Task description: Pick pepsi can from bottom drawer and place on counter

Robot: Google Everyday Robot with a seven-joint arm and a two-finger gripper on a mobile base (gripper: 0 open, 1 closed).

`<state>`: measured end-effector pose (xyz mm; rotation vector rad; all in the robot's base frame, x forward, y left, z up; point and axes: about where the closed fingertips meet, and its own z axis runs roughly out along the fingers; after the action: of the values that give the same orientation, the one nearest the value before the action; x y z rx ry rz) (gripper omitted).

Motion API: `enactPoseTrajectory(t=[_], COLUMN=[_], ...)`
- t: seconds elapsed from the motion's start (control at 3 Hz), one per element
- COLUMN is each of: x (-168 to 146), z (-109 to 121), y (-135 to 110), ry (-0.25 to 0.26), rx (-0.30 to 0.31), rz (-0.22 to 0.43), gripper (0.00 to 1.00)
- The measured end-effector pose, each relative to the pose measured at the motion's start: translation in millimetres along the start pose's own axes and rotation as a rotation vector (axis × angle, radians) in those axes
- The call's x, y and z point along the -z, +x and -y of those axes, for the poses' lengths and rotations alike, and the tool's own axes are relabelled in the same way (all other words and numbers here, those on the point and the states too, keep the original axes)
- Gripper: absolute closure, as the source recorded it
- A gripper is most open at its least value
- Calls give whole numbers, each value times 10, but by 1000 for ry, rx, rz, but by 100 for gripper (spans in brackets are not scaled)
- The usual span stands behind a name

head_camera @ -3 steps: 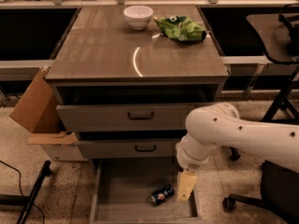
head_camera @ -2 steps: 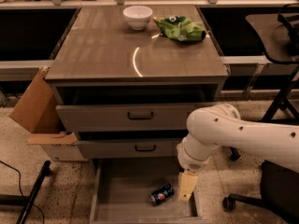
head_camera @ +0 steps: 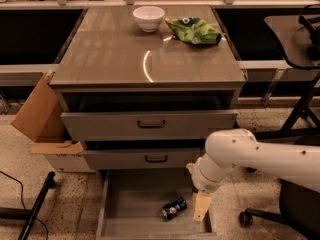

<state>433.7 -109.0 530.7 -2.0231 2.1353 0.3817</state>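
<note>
The pepsi can (head_camera: 174,208) lies on its side on the floor of the open bottom drawer (head_camera: 131,209), towards the front right. My gripper (head_camera: 201,206) hangs from the white arm (head_camera: 250,156) at the drawer's right side. It is low over the drawer floor, just right of the can and close to it. I cannot see any contact between them. The counter (head_camera: 120,54) is the wide glossy top of the cabinet, above and behind.
A white bowl (head_camera: 148,18) and a green snack bag (head_camera: 194,30) sit at the back of the counter. Two drawers with dark handles (head_camera: 151,124) stand slightly open above the bottom drawer. A cardboard box (head_camera: 42,119) is on the left and a chair base (head_camera: 292,129) on the right.
The arm and gripper have dropped a little lower into the drawer beside the can. The can has not moved.
</note>
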Motion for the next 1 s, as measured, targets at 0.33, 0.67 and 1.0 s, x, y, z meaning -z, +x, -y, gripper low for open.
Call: enactPoseTrajectory(t=[0.33,0.67,1.0], x=[-462,-1069,-1069], z=[69,73,73], y=[151,122,122], ry=[-8,-37,-37], rx=[55,156,156], rz=[81,142,142], gripper=[0,0,0])
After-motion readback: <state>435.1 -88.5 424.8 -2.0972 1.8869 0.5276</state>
